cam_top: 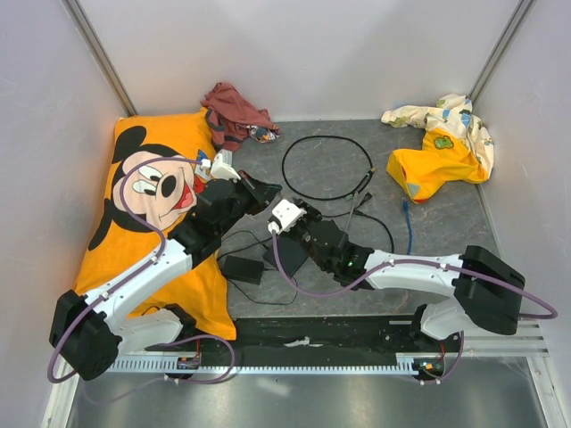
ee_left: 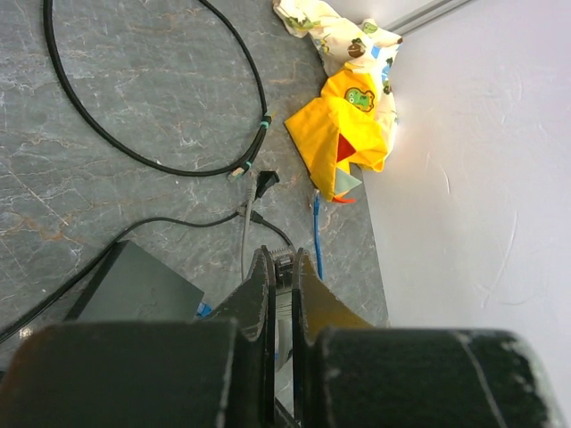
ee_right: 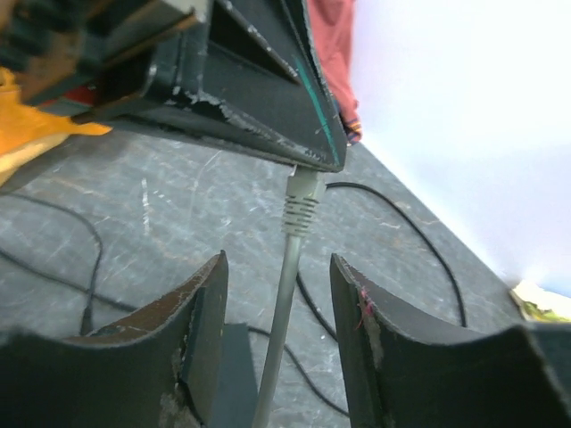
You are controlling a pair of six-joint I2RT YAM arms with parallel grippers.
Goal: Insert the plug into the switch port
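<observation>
Two robot arms meet near the middle of a grey stone-patterned table (cam_top: 446,223), seen from above, with an orange cartoon-mouse pillow (cam_top: 152,192) at the left of the frame and a crumpled yellow garment (cam_top: 437,156) at upper right. The left gripper (ee_right: 312,159) has its fingers pressed together on the plug (ee_right: 302,203), a pale grey network connector with a ribbed boot. In the right wrist view, the plug's head is tucked into those black fingertips at upper centre, and its grey cable (ee_right: 277,330) drops straight down the frame. The pinch hides the tip, so I cannot tell which way its clip faces. The right gripper (ee_right: 278,263) is spread, one finger on each side of the cable and neither touching it. My reading is that it waits there to steady or take over the lead so the plug can be aimed. The switch (ee_left: 134,290), a thin, flat, matte-black box, lies on the table at lower left of the left wrist view, near the grippers but apart from the plug; its port shows in no view. A smaller black adapter brick (cam_top: 242,268) with a cord lies beside the pillow's edge. Insertion looks not yet begun: the plug needs lining up with the port.
</observation>
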